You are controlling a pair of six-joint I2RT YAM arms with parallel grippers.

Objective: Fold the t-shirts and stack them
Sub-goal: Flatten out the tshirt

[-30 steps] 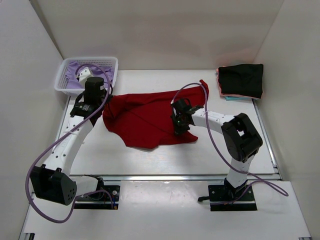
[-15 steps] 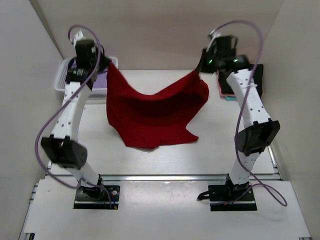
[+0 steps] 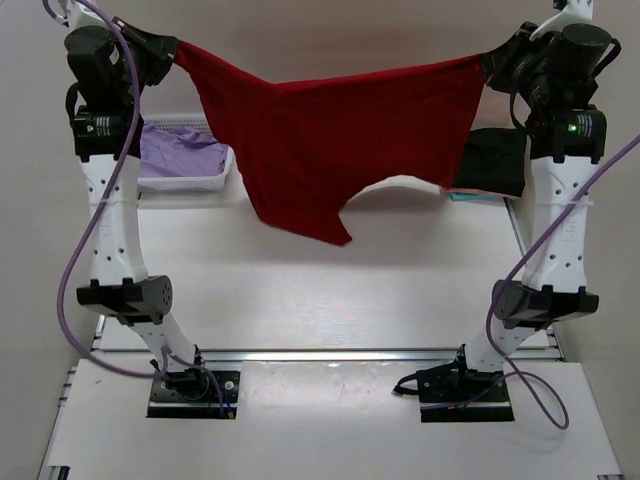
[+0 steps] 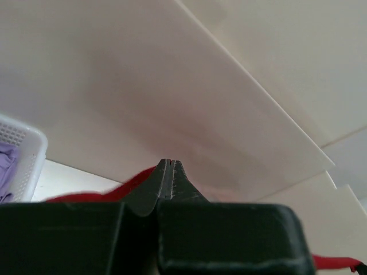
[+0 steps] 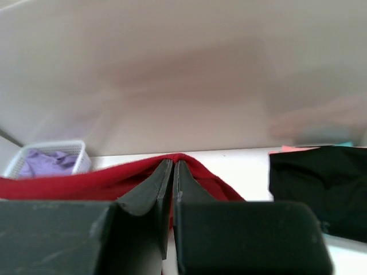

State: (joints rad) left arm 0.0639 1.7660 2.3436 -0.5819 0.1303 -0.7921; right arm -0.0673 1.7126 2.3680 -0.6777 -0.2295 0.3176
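Top view: both your arms are raised high, and the deep red t-shirt (image 3: 330, 130) hangs spread between them, clear of the table (image 3: 330, 300), with its lower edge sagging unevenly. Your left gripper (image 3: 172, 50) is clenched on the shirt's top left corner and your right gripper (image 3: 488, 64) on the top right corner (the top edge dips a little in the middle). The white basket (image 3: 190, 182) sits at the table's far left with the lavender t-shirt (image 3: 180, 152) inside. At far right, partly behind the red cloth, the folded black t-shirt (image 3: 497, 162) lies on pink cloth (image 3: 470, 191), with a sliver of teal cloth (image 3: 465, 198) below that. Left wrist view: your left gripper (image 4: 167, 164) has its jaws pressed together, and the deep red t-shirt (image 4: 123, 189) shows just beside the tips. The pinch itself is hard to see, probably a thin fold. The basket corner (image 4: 23, 143) is at the left edge. Right wrist view: your right gripper (image 5: 173, 164) is clamped on a ridge of the deep red t-shirt (image 5: 86, 183), which runs off left. The basket (image 5: 57, 146) with lavender is far left, and the black t-shirt (image 5: 321, 183) is at right.
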